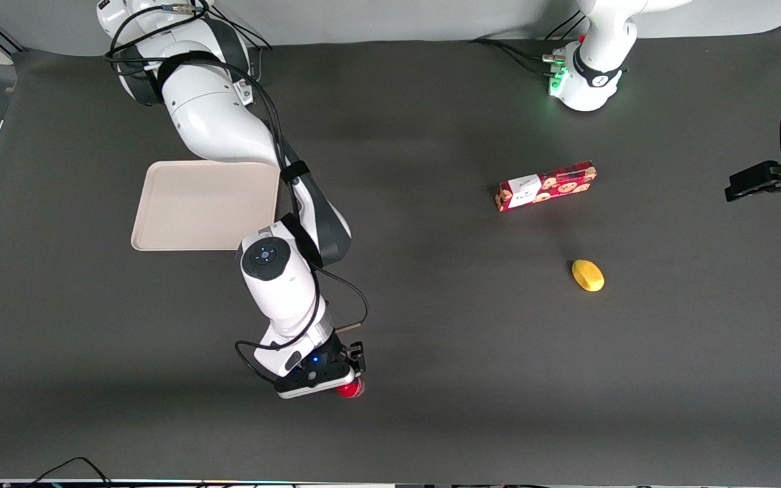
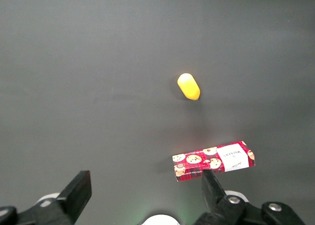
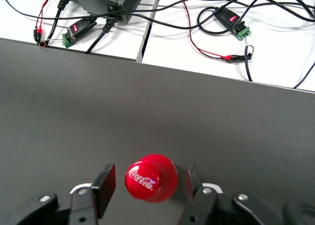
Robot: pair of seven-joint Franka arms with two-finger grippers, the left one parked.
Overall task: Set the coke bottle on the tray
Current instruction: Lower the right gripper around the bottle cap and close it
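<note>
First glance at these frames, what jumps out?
The pincer sits low near the front camera's table edge, open fingers flanking the red coke bottle without visibly touching it. The bare beige tray lies farther from the camera. Toward the parked arm's end: a red cookie box and a yellow lemon-like object.

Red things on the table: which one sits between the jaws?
The coke bottle, a small round red cap with white script, between the open gripper. The red cookie box lies toward the parked arm's end.
</note>
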